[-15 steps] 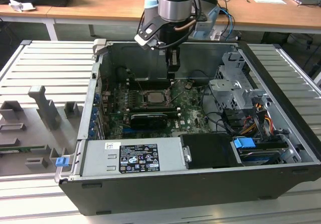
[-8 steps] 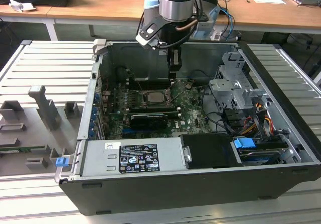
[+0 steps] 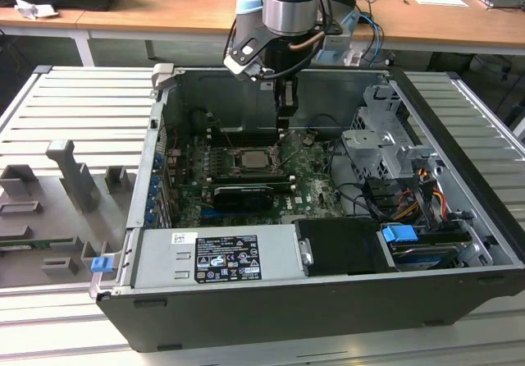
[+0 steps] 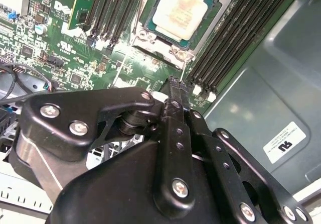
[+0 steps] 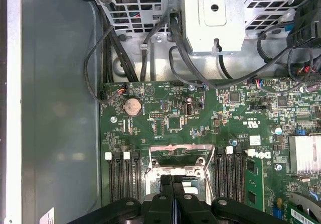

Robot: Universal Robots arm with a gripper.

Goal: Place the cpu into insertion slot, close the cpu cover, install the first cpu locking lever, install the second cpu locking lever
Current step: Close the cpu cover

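Room light: bright and even from overhead in the exterior view; the pale table (image 3: 74, 112) is well lit.
Case interior: the computer case (image 3: 328, 317) walls shade the motherboard (image 3: 312, 177), which reads dimmer.
Glare: the cpu (image 4: 181, 10) face is washed pale with a warm sheen; soft bright patches lie on the grey case panel (image 5: 55, 133).
Focus: the black gripper (image 4: 175, 83), close to the lens, is slightly soft, with highlights on its screw heads (image 4: 179, 188).
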